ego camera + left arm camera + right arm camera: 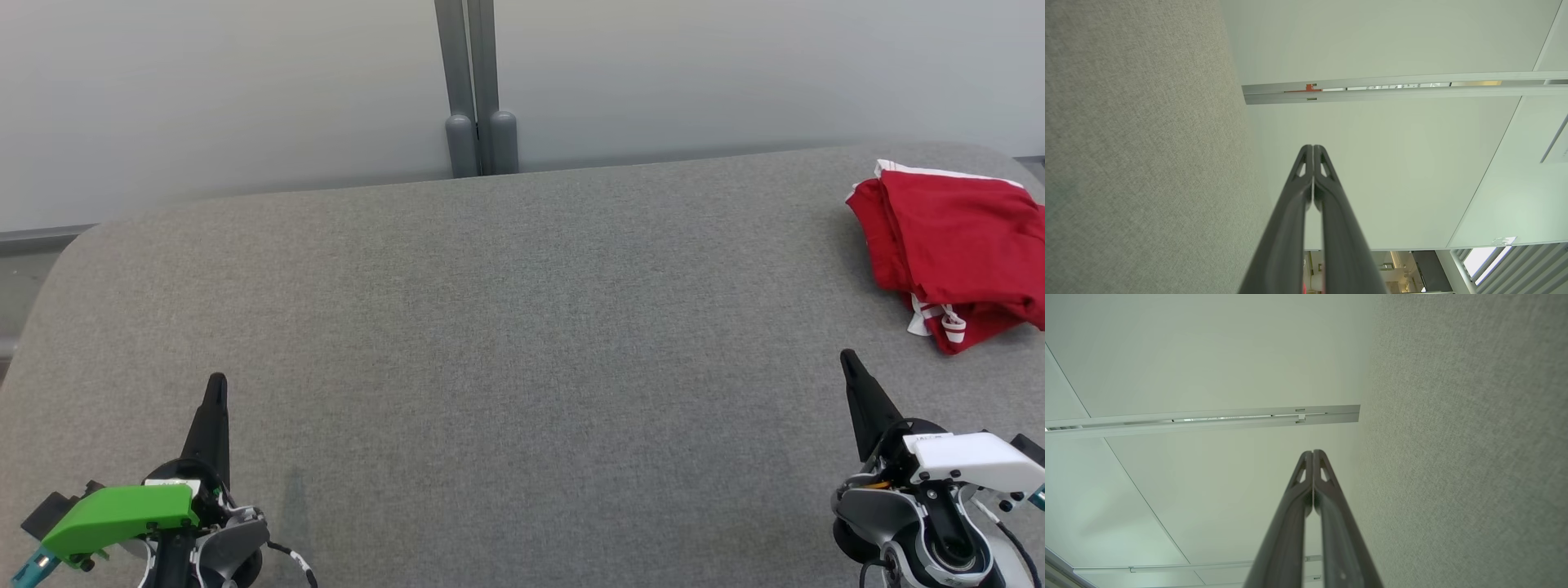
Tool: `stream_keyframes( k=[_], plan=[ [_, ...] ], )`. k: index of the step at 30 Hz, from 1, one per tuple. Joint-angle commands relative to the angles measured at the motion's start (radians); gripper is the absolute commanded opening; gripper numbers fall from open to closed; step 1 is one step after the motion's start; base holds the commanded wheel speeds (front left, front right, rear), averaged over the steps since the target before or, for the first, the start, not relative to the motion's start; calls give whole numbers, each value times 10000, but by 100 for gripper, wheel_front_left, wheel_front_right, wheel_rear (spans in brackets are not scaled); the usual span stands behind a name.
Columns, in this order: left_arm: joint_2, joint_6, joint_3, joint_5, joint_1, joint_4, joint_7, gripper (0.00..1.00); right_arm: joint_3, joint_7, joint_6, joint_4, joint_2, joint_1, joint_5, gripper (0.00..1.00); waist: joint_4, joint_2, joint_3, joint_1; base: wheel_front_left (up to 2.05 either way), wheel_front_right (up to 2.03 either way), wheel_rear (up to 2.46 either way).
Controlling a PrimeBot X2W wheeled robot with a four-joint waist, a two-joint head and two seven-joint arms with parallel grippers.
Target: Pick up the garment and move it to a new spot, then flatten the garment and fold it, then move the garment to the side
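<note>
Office-like room: pale partition panels (735, 73), metal post (473, 82), grey fabric-covered table (490, 327).

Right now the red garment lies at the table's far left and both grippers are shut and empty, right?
No: the head view shows the red garment at the far right of the table. The left gripper and right gripper are shut and empty.

Grey fabric tabletop (522, 327), pale wall panels (229, 90), grey upright post (467, 82)

red garment (955, 245) folded far right on table (490, 327); left end effector (216, 382), right end effector (847, 358) closed (empty)
</note>
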Motion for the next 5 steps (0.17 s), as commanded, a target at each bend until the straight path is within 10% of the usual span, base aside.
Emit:
stream_keyframes(
  k=[1,5],
  plan=[
    [22,-58,43,28,-120,-13,10,0,10,34,4,10,-45,-57,68,0,0,0,0,0,0,0,0],
    [20,-58,46,33,-120,-13,13,0,11,34,4,10,-45,-57,68,0,0,0,0,0,0,0,0]
  ],
)
